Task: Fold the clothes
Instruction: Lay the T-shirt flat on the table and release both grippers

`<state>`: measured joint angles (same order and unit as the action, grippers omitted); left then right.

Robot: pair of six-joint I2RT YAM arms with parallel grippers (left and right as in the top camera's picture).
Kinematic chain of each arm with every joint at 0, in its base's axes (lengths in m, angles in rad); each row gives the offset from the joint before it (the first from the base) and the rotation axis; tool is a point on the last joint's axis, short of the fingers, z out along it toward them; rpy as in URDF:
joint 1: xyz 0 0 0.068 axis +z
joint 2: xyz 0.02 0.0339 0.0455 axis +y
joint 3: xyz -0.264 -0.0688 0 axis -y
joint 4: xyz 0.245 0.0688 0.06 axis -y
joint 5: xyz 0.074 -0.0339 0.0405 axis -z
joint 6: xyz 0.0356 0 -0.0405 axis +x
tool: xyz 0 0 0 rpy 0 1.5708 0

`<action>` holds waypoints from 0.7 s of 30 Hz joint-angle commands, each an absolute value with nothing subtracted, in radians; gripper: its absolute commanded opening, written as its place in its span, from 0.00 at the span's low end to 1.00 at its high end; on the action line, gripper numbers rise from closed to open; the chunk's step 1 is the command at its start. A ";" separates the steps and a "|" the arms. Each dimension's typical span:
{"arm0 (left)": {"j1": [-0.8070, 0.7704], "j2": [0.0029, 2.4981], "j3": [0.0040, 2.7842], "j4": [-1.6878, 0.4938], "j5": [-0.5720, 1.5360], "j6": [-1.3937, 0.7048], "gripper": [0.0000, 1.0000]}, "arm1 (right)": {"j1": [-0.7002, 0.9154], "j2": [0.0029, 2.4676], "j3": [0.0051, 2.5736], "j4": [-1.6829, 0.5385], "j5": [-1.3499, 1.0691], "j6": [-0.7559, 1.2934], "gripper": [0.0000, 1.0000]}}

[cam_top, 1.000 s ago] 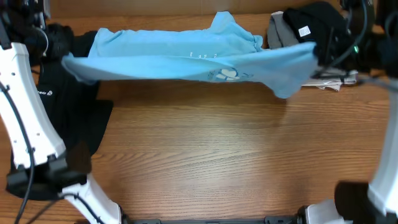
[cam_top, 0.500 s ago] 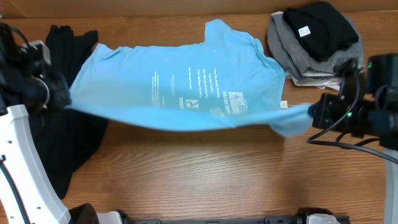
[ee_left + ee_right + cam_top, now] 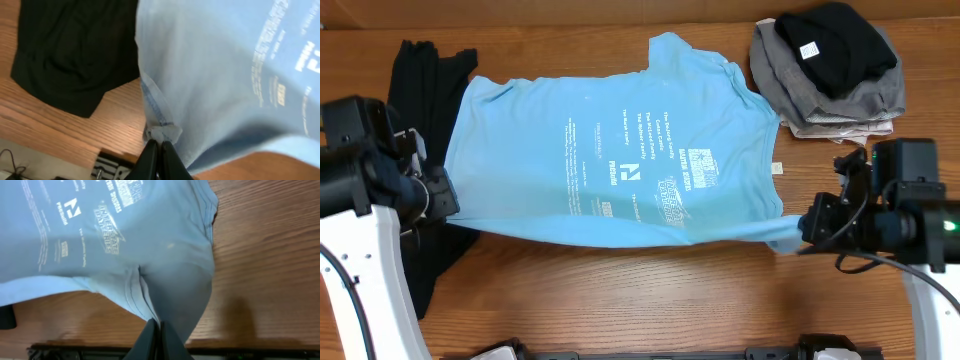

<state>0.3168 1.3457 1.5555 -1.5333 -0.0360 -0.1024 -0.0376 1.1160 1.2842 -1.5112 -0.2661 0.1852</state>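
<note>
- Bench: bare wood grain across the bottom of the overhead frame, btw the two arms.
- Left tool: bottom center of the left wrist view and lower left in the overhead. Jaws clenched on a bunched bit of the T-shirt at its hem corner.
- Right tool: bottom center of the right wrist view and lower right in the overhead. Jaws pinched tight on the shirt's near sleeve, w/ a fold running up from the grip.
- T-shirt: light blue, center of the overhead, spread w/ white lettering up and collar toward the right. Side strung btw both tools, w/ shadow on the wood under it.
- Black garment: left side, running from upper left to lower left. Flat on the bench, partly under the shirt's left edge.
- Pile: upper right, grey, beige and black items stacked, just beside the shirt's sleeve.
</note>
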 commanded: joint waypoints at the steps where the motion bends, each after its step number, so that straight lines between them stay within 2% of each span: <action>1: 0.321 1.340 1.479 -1.469 -0.105 -0.174 0.04 | -0.033 1.134 1.263 -1.451 -0.271 0.199 0.04; 12: 0.321 1.386 1.236 -0.983 -0.167 -0.219 0.04 | -0.033 1.342 1.263 -1.180 -0.272 0.159 0.04; 21: 0.321 1.546 1.211 -0.817 -0.165 -0.252 0.04 | -0.021 1.496 1.263 -0.937 -0.290 0.122 0.04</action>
<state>0.3168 1.4963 1.2232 -0.8371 -0.1471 -0.2302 -0.0322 1.4731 1.2625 -0.9680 -0.2741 0.1459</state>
